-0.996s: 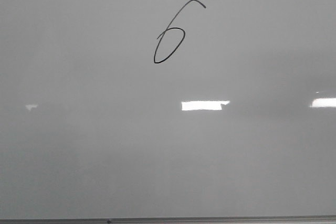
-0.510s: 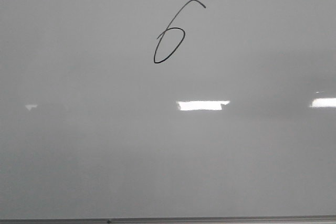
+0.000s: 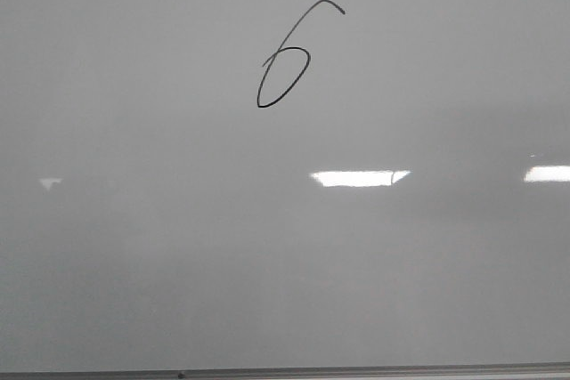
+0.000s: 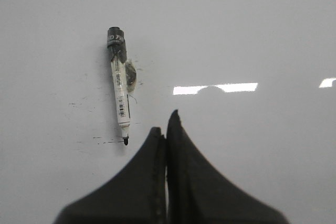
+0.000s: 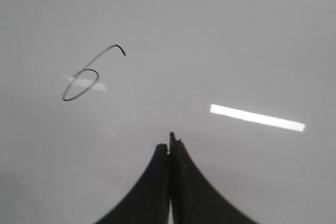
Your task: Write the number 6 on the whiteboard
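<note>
You see the whiteboard (image 3: 134, 264) lying flat, glossy pale grey-white, filling the front view, its thin grey frame edge along the near side; the number 6 (image 3: 285, 77) is drawn in thin black line toward the far edge, near the middle; it slants, with a narrow oval loop and a long hooked tail.

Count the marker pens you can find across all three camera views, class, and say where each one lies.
1. A single marker pen lies uncapped on the whiteboard, seen only in the left wrist view, just beyond the shut left gripper and untouched by it. Others may lie outside the views.
</note>
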You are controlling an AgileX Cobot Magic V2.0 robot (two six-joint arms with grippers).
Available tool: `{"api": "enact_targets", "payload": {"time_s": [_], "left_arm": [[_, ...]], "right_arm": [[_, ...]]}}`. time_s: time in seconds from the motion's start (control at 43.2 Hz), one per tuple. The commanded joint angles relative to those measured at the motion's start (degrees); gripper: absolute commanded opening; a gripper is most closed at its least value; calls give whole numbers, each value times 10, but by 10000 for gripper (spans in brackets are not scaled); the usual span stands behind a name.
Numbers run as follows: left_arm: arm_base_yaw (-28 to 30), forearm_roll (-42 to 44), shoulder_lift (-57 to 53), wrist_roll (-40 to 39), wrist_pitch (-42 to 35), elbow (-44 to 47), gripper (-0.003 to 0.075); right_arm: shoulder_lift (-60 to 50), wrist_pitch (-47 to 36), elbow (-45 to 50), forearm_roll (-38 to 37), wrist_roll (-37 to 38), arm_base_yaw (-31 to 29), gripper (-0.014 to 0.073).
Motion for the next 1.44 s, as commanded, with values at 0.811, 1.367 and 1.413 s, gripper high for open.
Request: {"api": "enact_targets", "payload": {"time_s": [0.811,1.367,1.413], "left_arm": [[-5,-2,-8,-6,-52,3,-20],[-5,-2,-8,-6,-52,3,-20],[-5,-2,-8,-6,-52,3,-20]], "right_arm": [[-98,-37,111,-127,187,-38,-69],[-98,-37,111,-127,187,-38,-69],[-98,-37,111,-127,187,-38,-69]]}}
